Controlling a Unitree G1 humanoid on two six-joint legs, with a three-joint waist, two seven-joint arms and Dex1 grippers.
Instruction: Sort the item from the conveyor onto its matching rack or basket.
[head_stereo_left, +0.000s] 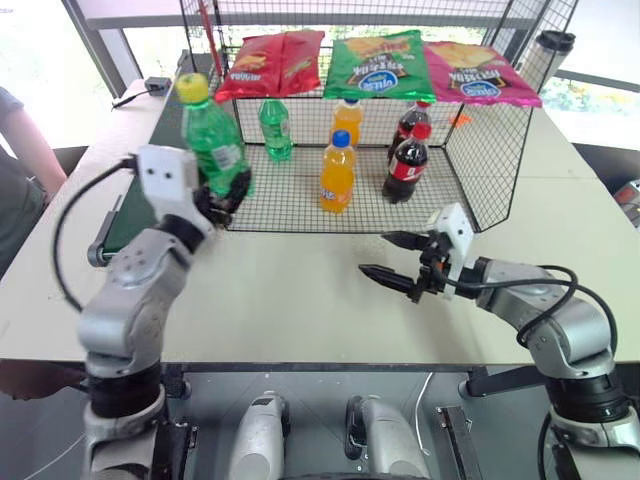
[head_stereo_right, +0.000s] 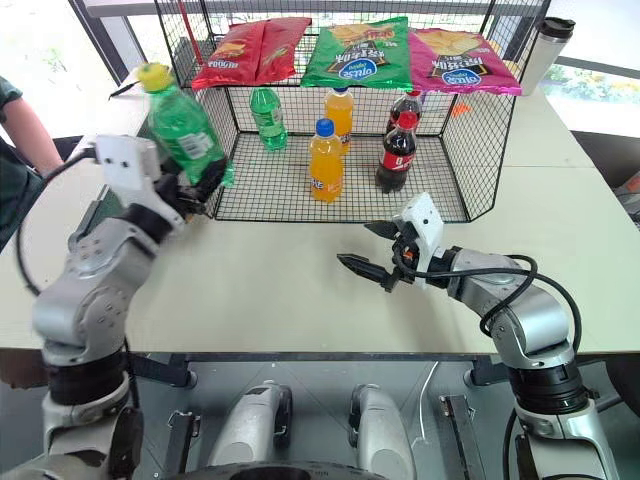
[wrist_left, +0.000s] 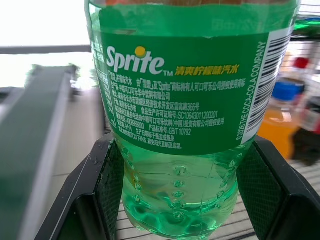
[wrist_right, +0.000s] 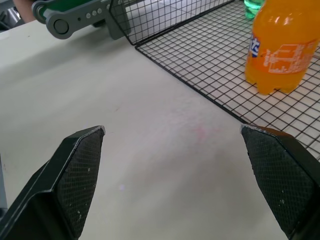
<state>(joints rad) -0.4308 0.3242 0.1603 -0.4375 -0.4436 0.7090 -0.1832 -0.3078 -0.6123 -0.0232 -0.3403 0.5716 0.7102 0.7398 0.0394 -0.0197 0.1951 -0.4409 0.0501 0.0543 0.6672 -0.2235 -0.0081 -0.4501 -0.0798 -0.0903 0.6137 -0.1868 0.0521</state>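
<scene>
**Green bottle held up by the cage**

The left gripper (head_stereo_left: 225, 190) is squeezed tight on the green bottle (head_stereo_left: 213, 135). Its two black fingers (wrist_left: 107, 185) press on the low part of the bottle, one on each side, just under the green label. The bottle is up in the air and leans a little, with its yellow cap (head_stereo_left: 193, 87) up at about 11 o'clock from the gripper. It hangs at the front left corner of the black wire cage (head_stereo_left: 480, 180), just beside the mesh.

The right gripper (head_stereo_left: 395, 257) is spread wide and holds nothing. It hangs low over the pale table (head_stereo_left: 300, 300), at about 4 o'clock from the left gripper and well apart from it. Its fingers (wrist_right: 80, 175) point left across the table.

Inside the cage, at about 3 o'clock from the held bottle, stands a second green bottle (head_stereo_left: 275, 128). Two orange bottles (head_stereo_left: 337, 172) stand near the middle, one behind the other. Two dark cola bottles (head_stereo_left: 407, 163) with red caps stand close together at about 3 o'clock from the orange ones.

On the flat top of the cage lie three chip bags: a red bag (head_stereo_left: 270, 62), a green bag (head_stereo_left: 380, 64) and a pink bag (head_stereo_left: 478, 72).

The dark green conveyor (head_stereo_left: 125, 215) runs along the left side of the cage, behind the left arm. At the far left edge a person's arm (head_stereo_left: 25, 140) shows
</scene>
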